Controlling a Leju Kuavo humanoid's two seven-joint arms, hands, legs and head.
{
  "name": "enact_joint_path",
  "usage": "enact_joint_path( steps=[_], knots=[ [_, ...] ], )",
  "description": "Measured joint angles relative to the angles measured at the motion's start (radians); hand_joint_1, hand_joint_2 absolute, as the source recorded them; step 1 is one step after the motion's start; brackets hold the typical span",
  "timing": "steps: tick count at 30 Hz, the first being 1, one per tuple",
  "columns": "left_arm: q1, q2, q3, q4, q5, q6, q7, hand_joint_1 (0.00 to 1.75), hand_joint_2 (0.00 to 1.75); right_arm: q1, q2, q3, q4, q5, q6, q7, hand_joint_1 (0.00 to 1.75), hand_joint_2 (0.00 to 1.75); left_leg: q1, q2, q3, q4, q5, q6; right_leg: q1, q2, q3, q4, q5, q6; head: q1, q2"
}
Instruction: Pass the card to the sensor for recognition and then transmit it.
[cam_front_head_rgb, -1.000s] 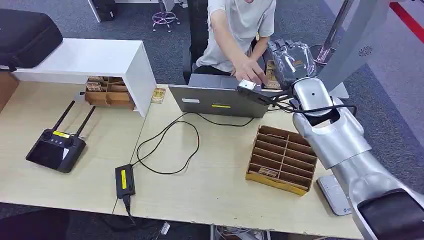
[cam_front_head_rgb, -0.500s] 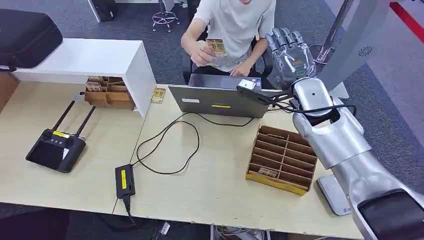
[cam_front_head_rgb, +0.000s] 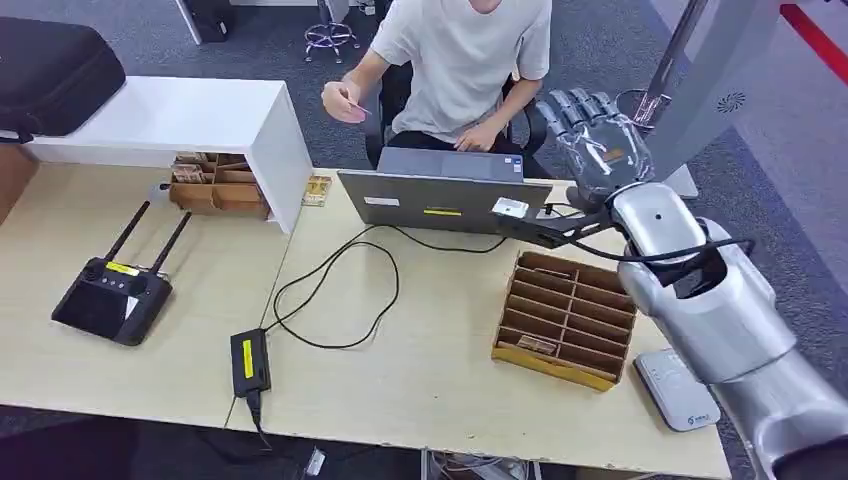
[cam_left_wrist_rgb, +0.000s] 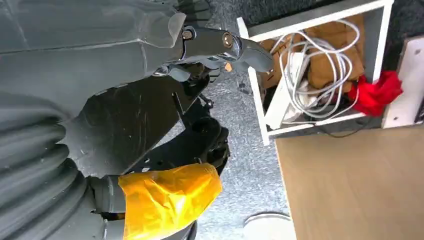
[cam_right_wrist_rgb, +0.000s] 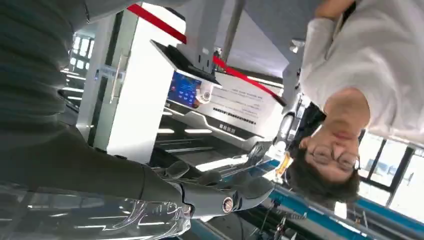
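The card (cam_front_head_rgb: 356, 105) is pinched in a seated person's hand (cam_front_head_rgb: 343, 102), held out beyond the far table edge, left of the laptop (cam_front_head_rgb: 440, 198). My right hand (cam_front_head_rgb: 592, 135) is raised behind the laptop's right corner, fingers spread, holding nothing; in the right wrist view the same hand (cam_right_wrist_rgb: 220, 194) is empty in the air. The white sensor (cam_front_head_rgb: 680, 391) lies flat at the table's near right edge, beside my right forearm. In the left wrist view my left hand (cam_left_wrist_rgb: 200, 125) hangs above the floor with nothing in it, one finger wrapped in orange tape.
A slotted wooden card box (cam_front_head_rgb: 565, 316) stands between laptop and sensor. A black cable (cam_front_head_rgb: 335, 290) loops to a power adapter (cam_front_head_rgb: 250, 361). A remote controller (cam_front_head_rgb: 112, 296) lies at left. A white shelf (cam_front_head_rgb: 190, 118) covers another card box (cam_front_head_rgb: 212, 184); a loose card (cam_front_head_rgb: 317, 190) lies beside it.
The person took the card from my right hand and carried it away to the left. My right hand stayed open, and the arm shifted right and a little nearer.
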Motion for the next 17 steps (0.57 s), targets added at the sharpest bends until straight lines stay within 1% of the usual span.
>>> enact_joint_path(
  steps=[3,8,9,13,17],
  knots=[
    [0.013,0.006,0.012,0.0,0.015,0.0,-0.019,0.0,1.75,0.028,-0.106,0.004,-0.12,-0.072,0.077,-0.001,0.0,1.75,0.0,0.0,0.0,0.0,0.0,0.0,0.0,0.0,0.0,0.0,0.0,0.0,0.0,0.0],
    [0.034,0.013,0.04,0.0,0.043,0.002,-0.05,0.0,1.75,0.114,-0.317,-0.011,-0.354,-0.191,0.126,0.013,0.0,1.75,0.0,-0.001,-0.001,0.001,-0.001,0.001,0.0,-0.001,-0.001,-0.001,-0.001,0.001,0.0,0.0],
    [0.038,0.014,0.048,0.0,0.05,0.002,-0.056,0.0,1.75,0.142,-0.369,-0.024,-0.409,-0.215,0.128,0.017,0.0,1.75,0.0,-0.001,-0.002,0.001,-0.001,0.001,0.0,-0.001,-0.001,-0.001,-0.001,0.001,0.0,0.0],
    [0.053,0.018,0.069,0.0,0.07,0.002,-0.074,0.0,1.75,0.267,-0.533,-0.08,-0.583,-0.277,0.113,0.04,0.0,1.75,0.0,-0.001,-0.003,0.0,-0.003,0.001,0.0,-0.001,-0.002,-0.001,-0.001,0.001,0.0,0.0],
    [0.064,0.019,0.087,0.0,0.085,0.0,-0.088,0.0,1.75,0.475,-0.678,-0.189,-0.74,-0.292,0.072,0.075,0.0,1.75,0.0,-0.001,-0.003,0.0,-0.003,0.002,0.0,-0.001,-0.003,-0.001,-0.002,0.001,-0.001,0.0]
  ],
)
